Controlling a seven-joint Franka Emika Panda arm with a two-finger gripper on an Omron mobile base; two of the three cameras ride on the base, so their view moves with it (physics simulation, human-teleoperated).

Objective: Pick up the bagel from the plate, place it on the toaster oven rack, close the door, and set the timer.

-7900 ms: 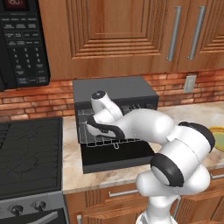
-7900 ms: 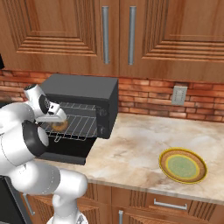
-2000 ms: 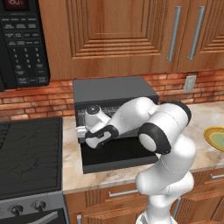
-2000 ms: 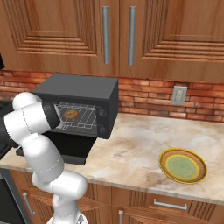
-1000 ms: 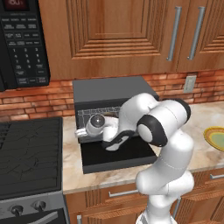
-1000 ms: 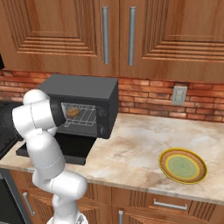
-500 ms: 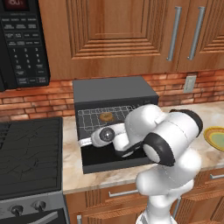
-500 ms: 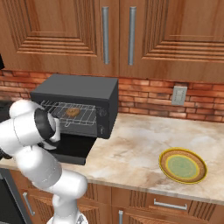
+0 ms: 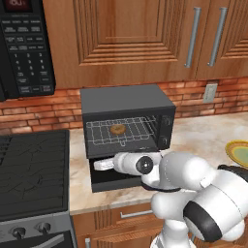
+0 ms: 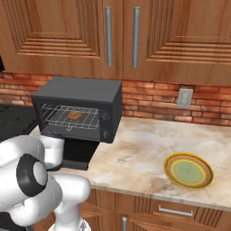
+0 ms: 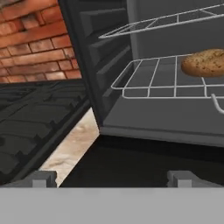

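Note:
The golden-brown bagel lies on the toaster oven rack, inside the dark grey oven. The black door hangs open, folded down flat in front. My gripper hovers low over the door's left part, pointing into the oven. It is open, with nothing between its fingertips. The yellow plate sits bare on the counter to the right.
A black stove top borders the oven on the left, with a black microwave above it. The oven's knobs line its right front. Wooden cabinets hang overhead, and a brick wall stands behind.
My hand has dropped from the oven mouth to just above the open door, and the arm has swung lower. The bagel has stayed on the rack.

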